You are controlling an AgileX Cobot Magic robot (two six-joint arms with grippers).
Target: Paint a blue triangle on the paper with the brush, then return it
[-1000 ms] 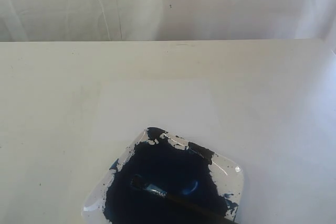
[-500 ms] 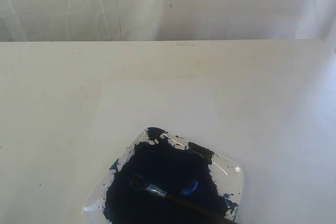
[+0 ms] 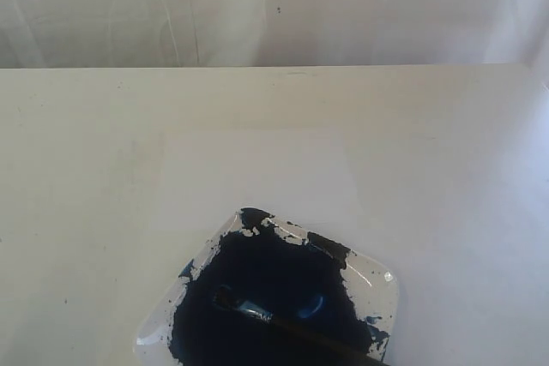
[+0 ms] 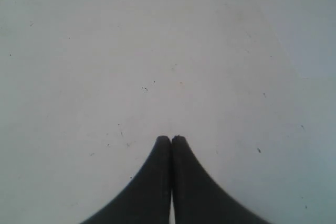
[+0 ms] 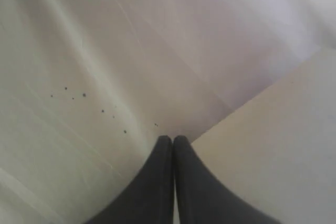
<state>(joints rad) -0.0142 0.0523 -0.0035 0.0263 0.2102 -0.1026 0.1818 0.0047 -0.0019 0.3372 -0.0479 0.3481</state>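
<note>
The brush (image 3: 296, 328) lies across a clear square tray (image 3: 379, 285) filled with dark blue paint, at the front of the exterior view; its bristle tip rests in the paint. Behind the tray lies the pale paper (image 3: 257, 173), blank, with no blue triangle on it. Neither gripper shows in the exterior view. My left gripper (image 4: 170, 139) is shut and empty above bare tabletop. My right gripper (image 5: 172, 139) is shut and empty too, and its view takes in the white backdrop and the table's edge.
A creased white cloth backdrop (image 3: 274, 6) rises behind the cream table (image 3: 77, 212). Small dark specks dot the backdrop (image 5: 84, 95).
</note>
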